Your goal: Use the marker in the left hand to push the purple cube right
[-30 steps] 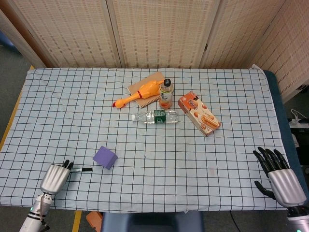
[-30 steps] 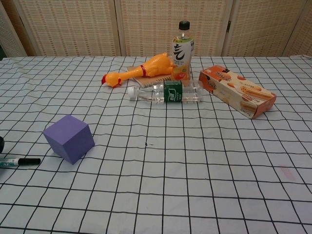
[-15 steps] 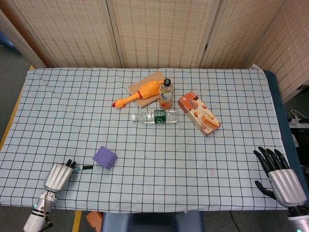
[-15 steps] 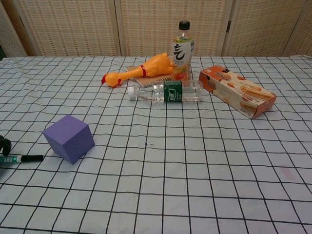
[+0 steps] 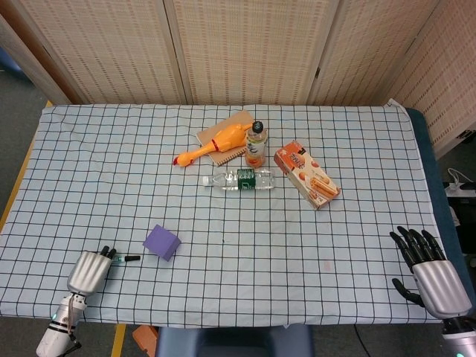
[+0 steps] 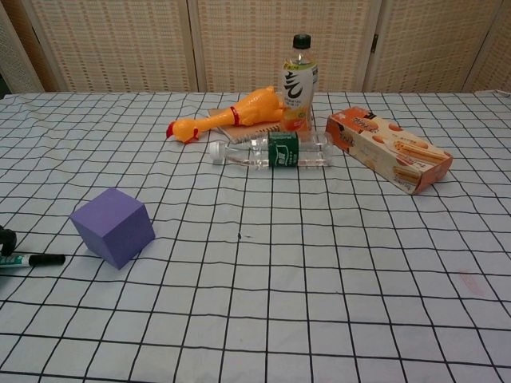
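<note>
The purple cube (image 5: 162, 242) (image 6: 113, 226) sits on the checked cloth at the near left. My left hand (image 5: 90, 271) is at the front left corner and grips a black-tipped marker (image 5: 124, 258) (image 6: 33, 260). The marker lies level and points right at the cube, its tip a short gap from the cube's left side. Only a sliver of the left hand (image 6: 6, 238) shows at the chest view's left edge. My right hand (image 5: 429, 271) hovers above the front right edge with fingers spread and nothing in it.
At the far middle lie a yellow rubber chicken (image 5: 214, 145) on a notebook (image 5: 225, 129), an upright drink bottle (image 5: 256, 144), a water bottle (image 5: 239, 179) on its side and a biscuit box (image 5: 307, 175). Right of the cube the cloth (image 5: 297, 245) is bare.
Over the second, the left hand and marker shifted slightly right toward the cube, then drew back a little. The cube and right hand have not moved.
</note>
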Robot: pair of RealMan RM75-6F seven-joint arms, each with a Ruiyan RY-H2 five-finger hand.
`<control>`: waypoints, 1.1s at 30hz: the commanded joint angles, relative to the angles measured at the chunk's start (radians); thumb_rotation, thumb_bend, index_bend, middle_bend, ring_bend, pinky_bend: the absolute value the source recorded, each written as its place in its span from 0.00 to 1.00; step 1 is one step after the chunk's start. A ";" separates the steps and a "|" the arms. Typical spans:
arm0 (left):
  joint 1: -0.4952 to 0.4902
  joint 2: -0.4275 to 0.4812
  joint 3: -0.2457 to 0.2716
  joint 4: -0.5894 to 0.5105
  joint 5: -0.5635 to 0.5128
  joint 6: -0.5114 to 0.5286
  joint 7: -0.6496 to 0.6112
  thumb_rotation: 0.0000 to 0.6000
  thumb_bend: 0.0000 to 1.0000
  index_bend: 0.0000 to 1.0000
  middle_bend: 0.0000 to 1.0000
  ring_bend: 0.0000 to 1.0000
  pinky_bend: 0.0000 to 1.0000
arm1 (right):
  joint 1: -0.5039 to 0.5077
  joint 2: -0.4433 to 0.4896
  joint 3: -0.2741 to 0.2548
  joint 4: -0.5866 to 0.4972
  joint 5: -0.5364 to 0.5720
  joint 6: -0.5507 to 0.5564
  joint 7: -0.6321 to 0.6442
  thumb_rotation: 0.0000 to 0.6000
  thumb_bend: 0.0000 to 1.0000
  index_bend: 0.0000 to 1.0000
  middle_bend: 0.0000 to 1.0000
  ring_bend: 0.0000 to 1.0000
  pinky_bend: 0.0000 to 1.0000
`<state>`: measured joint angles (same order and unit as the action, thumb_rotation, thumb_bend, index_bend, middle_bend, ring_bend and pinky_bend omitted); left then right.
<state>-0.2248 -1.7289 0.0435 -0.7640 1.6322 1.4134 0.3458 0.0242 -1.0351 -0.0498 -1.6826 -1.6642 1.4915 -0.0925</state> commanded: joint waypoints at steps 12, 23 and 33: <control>0.017 -0.015 -0.011 0.102 0.014 0.122 -0.081 1.00 0.61 0.78 0.75 0.85 1.00 | 0.002 -0.003 -0.002 0.000 0.002 -0.007 -0.008 1.00 0.18 0.00 0.00 0.00 0.00; -0.030 -0.025 -0.031 0.373 0.028 0.210 -0.390 1.00 0.61 0.78 0.76 0.86 1.00 | 0.001 -0.014 -0.008 -0.005 -0.006 -0.012 -0.035 1.00 0.18 0.00 0.00 0.00 0.00; -0.113 -0.099 -0.017 0.524 0.032 0.144 -0.527 1.00 0.61 0.78 0.76 0.87 1.00 | 0.008 -0.032 -0.004 -0.008 0.010 -0.034 -0.075 1.00 0.18 0.00 0.00 0.00 0.00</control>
<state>-0.3261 -1.8172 0.0216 -0.2521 1.6620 1.5691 -0.1709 0.0313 -1.0657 -0.0544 -1.6899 -1.6553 1.4589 -0.1666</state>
